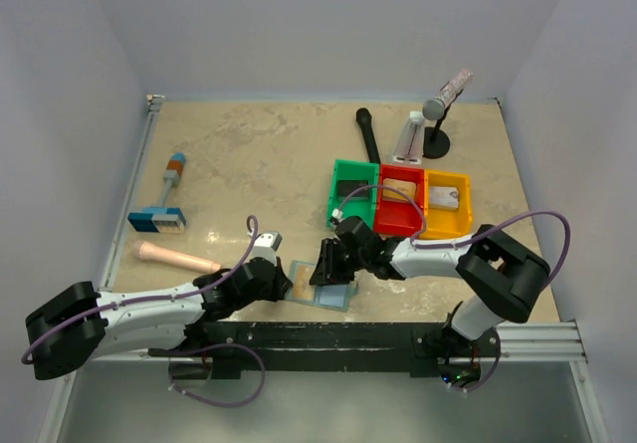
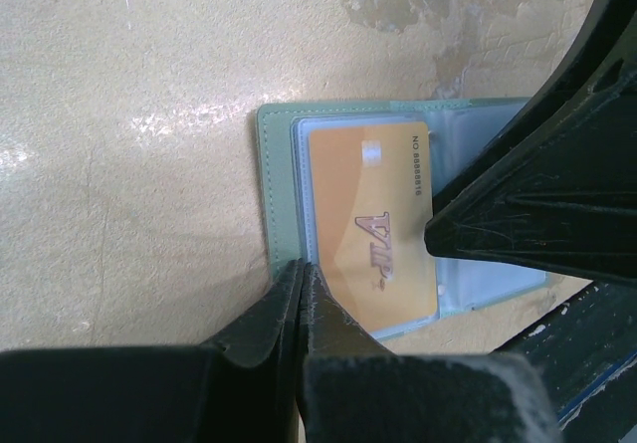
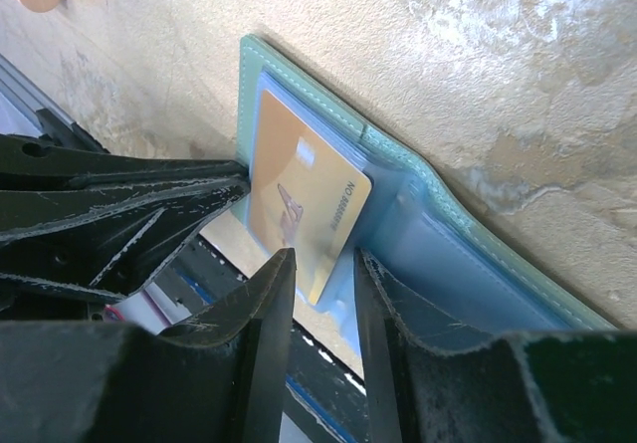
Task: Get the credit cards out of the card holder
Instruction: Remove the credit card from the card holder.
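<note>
The grey-blue card holder (image 1: pixel 328 292) lies open on the table near the front edge. A tan-orange credit card (image 2: pixel 373 219) marked VIP sits in its clear sleeve. My left gripper (image 2: pixel 299 266) is shut, its tips pressing on the holder's left edge (image 2: pixel 274 194). My right gripper (image 3: pixel 323 264) is open, its jaws either side of the card's (image 3: pixel 304 199) lifted near corner, over the holder (image 3: pixel 468 254). In the top view the left gripper (image 1: pixel 284 279) and the right gripper (image 1: pixel 323 266) meet at the holder.
Green (image 1: pixel 338 204), red (image 1: pixel 383 214) and yellow (image 1: pixel 466 204) bins stand behind the holder, with a dark, a tan and a pale grey flat item inside. A blue-and-orange block tool (image 1: pixel 159 214) and a pink peg (image 1: pixel 177 257) lie at left. A black microphone (image 1: pixel 368 134) and a stand (image 1: pixel 436 142) are at the back.
</note>
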Controlling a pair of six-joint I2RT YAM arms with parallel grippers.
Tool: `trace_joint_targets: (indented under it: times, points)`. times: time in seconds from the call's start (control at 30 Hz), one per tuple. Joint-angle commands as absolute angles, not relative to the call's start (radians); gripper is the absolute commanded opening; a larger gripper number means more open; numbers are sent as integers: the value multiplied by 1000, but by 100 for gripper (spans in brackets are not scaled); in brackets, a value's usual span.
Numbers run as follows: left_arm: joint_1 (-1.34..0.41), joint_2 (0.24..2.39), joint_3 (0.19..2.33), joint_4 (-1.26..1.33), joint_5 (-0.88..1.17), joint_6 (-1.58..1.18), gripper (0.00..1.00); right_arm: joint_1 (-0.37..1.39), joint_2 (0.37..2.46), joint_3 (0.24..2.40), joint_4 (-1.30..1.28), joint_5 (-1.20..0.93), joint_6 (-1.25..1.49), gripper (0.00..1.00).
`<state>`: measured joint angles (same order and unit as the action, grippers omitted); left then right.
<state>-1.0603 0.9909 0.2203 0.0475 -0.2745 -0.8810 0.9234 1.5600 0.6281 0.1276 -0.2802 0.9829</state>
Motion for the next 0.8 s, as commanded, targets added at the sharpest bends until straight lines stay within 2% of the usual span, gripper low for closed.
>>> trace_joint_targets:
  times: [0.0, 0.57, 0.77]
  points:
    - [-1057, 993, 198, 20, -287, -891, 0, 920, 1571, 627, 155, -293, 974, 36]
    - [-1057, 1017, 190, 52, -270, -891, 0, 920, 1582, 607, 291, -350, 974, 30]
    - [-1057, 1029, 184, 66, -267, -891, 0, 920, 1612, 580, 438, -417, 1000, 30]
